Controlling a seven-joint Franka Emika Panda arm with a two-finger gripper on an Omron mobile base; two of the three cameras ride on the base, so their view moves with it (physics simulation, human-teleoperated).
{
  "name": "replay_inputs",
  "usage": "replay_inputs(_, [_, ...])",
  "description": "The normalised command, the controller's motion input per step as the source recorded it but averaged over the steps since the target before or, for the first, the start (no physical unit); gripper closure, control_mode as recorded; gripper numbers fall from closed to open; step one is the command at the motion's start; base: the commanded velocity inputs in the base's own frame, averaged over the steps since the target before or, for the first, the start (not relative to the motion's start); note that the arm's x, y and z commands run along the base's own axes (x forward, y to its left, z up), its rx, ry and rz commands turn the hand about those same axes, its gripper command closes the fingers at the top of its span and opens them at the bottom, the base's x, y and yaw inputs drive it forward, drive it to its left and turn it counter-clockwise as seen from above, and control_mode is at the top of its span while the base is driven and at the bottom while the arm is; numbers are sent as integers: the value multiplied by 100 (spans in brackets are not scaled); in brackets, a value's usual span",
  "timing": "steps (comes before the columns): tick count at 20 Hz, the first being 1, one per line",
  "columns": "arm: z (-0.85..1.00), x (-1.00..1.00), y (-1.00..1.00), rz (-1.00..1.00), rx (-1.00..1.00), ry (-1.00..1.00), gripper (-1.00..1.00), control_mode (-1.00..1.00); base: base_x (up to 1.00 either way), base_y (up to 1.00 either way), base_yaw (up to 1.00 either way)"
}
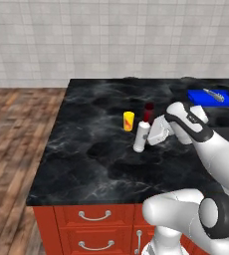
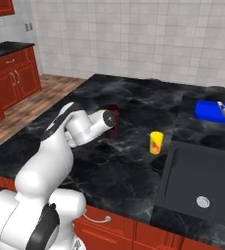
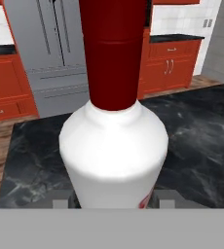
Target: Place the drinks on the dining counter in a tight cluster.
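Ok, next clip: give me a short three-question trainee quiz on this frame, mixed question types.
1. True or false: the pincer is shut on the white red-capped bottle.
2. Multiple choice: the blue tray lies A) on the wood floor, B) on the dining counter behind the sink, C) in the sink.
3. Fill in: standing just behind the held bottle in the left base view are a yellow can and a dark ____ bottle.

Key: 1 true; 2 B; 3 maroon.
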Motion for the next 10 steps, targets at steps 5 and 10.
replay_inputs(5, [0, 0, 0, 0, 0, 0, 100, 100, 39, -1, -2])
replay_inputs(10, [0, 0, 0, 0, 0, 0, 100, 100, 9, -1, 0])
